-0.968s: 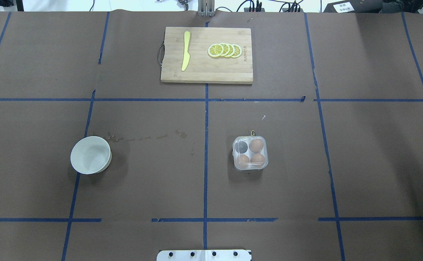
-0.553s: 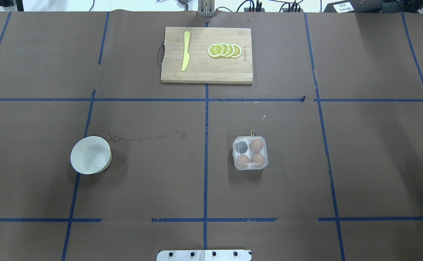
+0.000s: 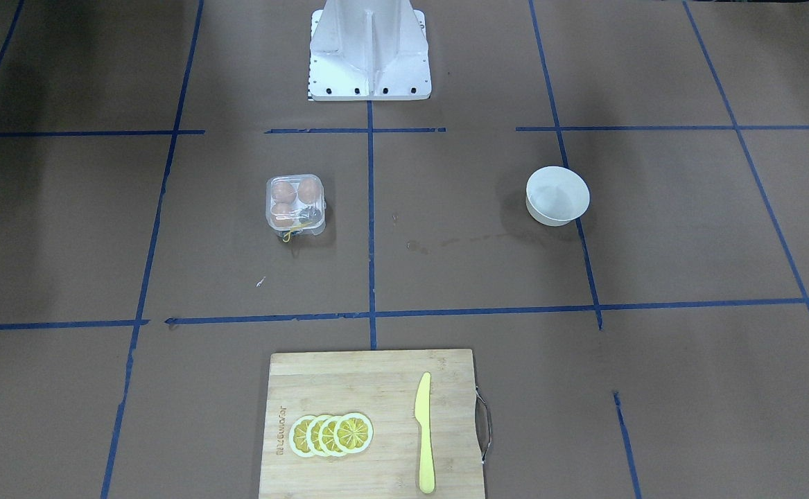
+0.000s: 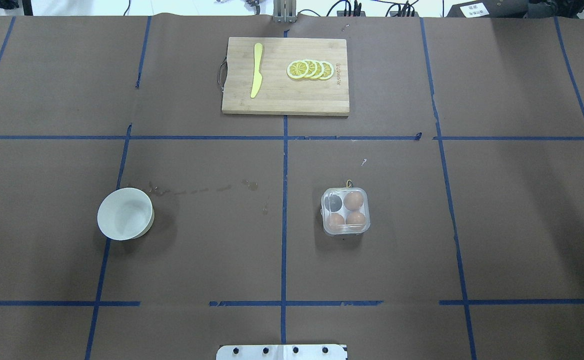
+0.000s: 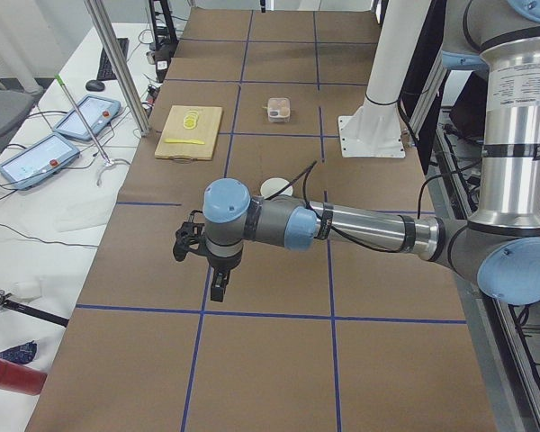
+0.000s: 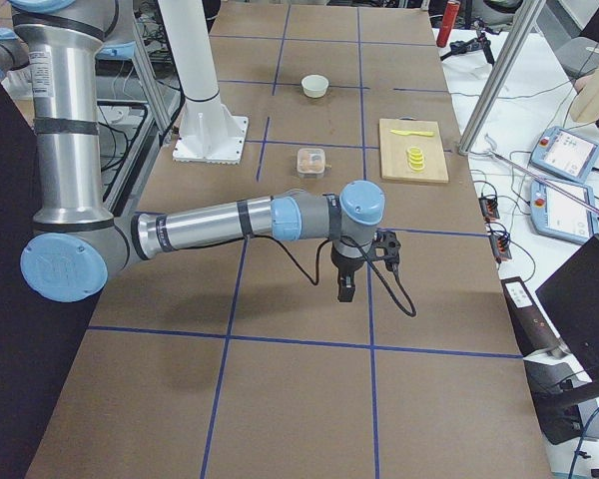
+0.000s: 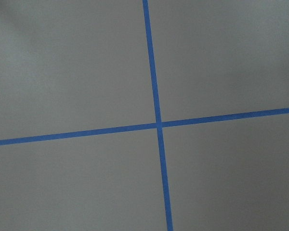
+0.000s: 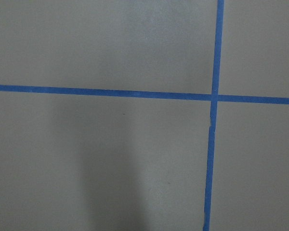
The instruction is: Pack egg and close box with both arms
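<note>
The clear plastic box [image 4: 346, 226] sits right of the table's middle and also shows in the front view [image 3: 295, 223]. Three orange-brown eggs lie in its cells, one being the egg [image 4: 354, 200] at the far right; the fourth cell looks dark. The lid seems to lie down over them. The left arm's gripper [image 5: 218, 288] hangs over the table's left end, far from the box [image 5: 278, 110]. The right arm's gripper [image 6: 344, 289] hangs over the right end, far from the box [image 6: 310, 160]. I cannot tell whether either gripper is open or shut.
A white bowl [image 4: 124, 214] stands left of centre. A wooden cutting board [image 4: 285, 100] with a yellow knife [image 4: 256, 70] and lemon slices [image 4: 310, 69] lies at the far edge. The white pedestal [image 3: 369, 52] stands at the near edge. Both wrist views show only brown paper and blue tape.
</note>
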`<control>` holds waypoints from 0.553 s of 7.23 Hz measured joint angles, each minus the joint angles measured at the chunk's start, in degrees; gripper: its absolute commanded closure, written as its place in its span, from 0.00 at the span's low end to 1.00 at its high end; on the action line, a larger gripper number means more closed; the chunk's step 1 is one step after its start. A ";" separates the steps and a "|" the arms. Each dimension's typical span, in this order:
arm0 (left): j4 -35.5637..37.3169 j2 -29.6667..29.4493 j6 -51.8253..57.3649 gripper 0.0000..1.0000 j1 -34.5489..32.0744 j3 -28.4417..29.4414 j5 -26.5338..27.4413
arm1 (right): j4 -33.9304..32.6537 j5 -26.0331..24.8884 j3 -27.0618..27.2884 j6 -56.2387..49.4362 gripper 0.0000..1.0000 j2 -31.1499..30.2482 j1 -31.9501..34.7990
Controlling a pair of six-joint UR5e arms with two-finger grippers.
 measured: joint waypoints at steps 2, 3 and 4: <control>6.76 -0.55 2.02 0.00 2.75 -0.47 0.55 | 0.01 -0.02 -0.53 0.33 0.00 0.18 -0.03; 10.39 -1.13 3.19 0.00 3.98 -0.57 0.79 | 0.03 0.03 -0.93 0.28 0.00 0.22 -0.03; 11.90 -1.43 4.56 0.00 4.59 -0.42 0.93 | 0.07 0.04 -1.09 0.16 0.00 0.25 -0.07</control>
